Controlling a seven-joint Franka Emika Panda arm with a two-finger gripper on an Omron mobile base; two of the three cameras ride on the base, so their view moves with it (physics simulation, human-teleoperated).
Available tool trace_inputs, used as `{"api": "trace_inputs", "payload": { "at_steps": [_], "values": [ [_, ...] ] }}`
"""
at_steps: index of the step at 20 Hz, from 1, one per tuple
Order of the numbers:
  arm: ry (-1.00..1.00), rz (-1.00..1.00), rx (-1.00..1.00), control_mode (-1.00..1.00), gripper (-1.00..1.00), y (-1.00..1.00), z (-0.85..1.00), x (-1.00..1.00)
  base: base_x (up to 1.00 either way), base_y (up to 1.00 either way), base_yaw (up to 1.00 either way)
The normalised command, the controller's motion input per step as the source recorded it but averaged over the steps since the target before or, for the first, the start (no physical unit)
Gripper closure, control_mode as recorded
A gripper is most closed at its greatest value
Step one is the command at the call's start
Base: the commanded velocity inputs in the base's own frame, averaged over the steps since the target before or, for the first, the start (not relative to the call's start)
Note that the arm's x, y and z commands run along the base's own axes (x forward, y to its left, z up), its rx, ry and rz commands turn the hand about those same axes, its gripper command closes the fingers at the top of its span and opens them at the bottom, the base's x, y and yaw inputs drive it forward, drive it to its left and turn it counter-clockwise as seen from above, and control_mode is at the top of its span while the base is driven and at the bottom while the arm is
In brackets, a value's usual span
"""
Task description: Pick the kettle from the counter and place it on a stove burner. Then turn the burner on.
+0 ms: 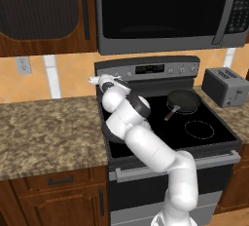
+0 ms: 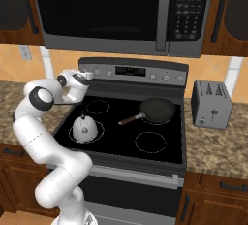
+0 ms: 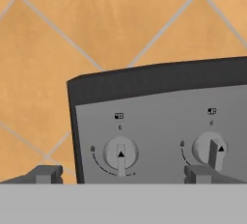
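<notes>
Right base view: domed shiny kettle (image 2: pixel 85 128) on glossy glass.

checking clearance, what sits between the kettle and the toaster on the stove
The black frying pan lies between the kettle and the toaster, seen in the right base view.

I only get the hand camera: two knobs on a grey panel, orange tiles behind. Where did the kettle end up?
Observer: The kettle stands on the stove burner, the front left ring of the black cooktop.
Operator: Is anything else on that glass?
Observer: A black frying pan sits on the back right ring, its handle pointing toward the front left.
Operator: And where is the hand itself?
Observer: The hand is up at the left end of the knob panel, open and holding nothing.
</notes>
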Motion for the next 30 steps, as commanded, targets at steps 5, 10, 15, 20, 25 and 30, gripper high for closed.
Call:
{"api": "trace_inputs", "payload": {
  "at_steps": [5,10,15,20,25,30],
  "values": [
    [0.00,0.00,0.00,-1.00,-1.00,0.00,0.00,0.08,0.00,0.00,0.00],
    [0.00,0.00,0.00,-1.00,-1.00,0.00,0.00,0.03,0.00,0.00,0.00],
    [0.00,0.01,0.00,-1.00,-1.00,0.00,0.00,0.00,0.00,0.00,0.00],
    [0.00,0.01,0.00,-1.00,-1.00,0.00,-0.05,0.04,0.00,0.00,0.00],
    [0.00,0.00,0.00,-1.00,-1.00,0.00,-0.07,0.05,0.00,0.00,0.00],
    [0.00,0.00,0.00,-1.00,-1.00,0.00,0.00,0.14,0.00,0.00,0.00]
  ]
}}
